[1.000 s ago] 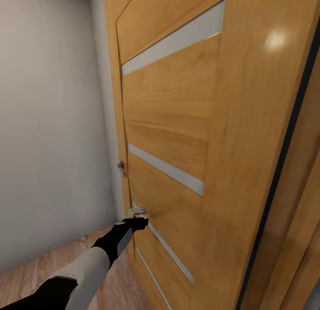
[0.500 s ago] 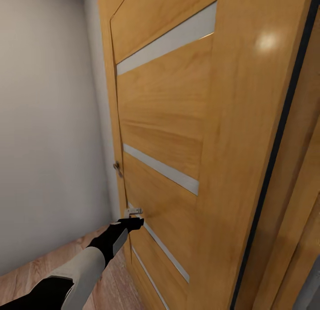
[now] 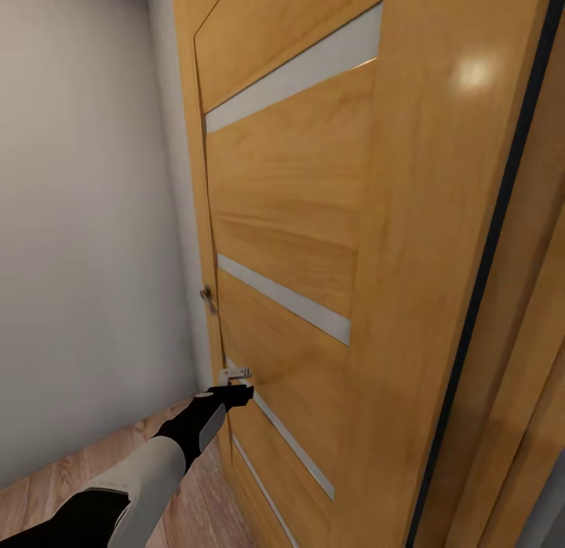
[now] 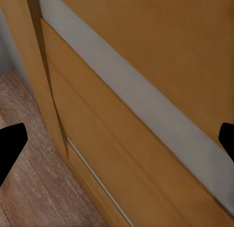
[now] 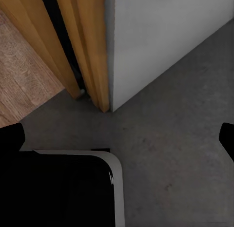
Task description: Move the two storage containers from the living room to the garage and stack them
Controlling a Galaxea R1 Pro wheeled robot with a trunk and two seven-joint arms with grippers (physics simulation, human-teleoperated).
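Left hand (image 3: 235, 394) is extended at the end of its black-and-white arm, its tip at the face of the door (image 3: 298, 218). From the left wrist camera, both fingertips (image 4: 10, 148) sit far apart at the picture's edges, so the hand is released and grasps nothing; between them lies the door's wood panel and two pale inlaid strips (image 4: 131, 100).

Door is orange-brown wood with pale strips across it, and a metal knob (image 3: 208, 294) shows at its far edge, beside a plain grey wall (image 3: 86, 218). Wood-plank flooring (image 3: 71, 469) runs under the arm.

Right hand (image 5: 122, 137) is likewise spread wide, holding nothing, over grey concrete floor (image 5: 180, 139). Beyond it stand a wooden door frame (image 5: 87, 47) and a white wall corner (image 5: 161, 37). A dark, pale-edged robot part (image 5: 58, 188) lies beneath the hand.

No storage container can be located in these views.
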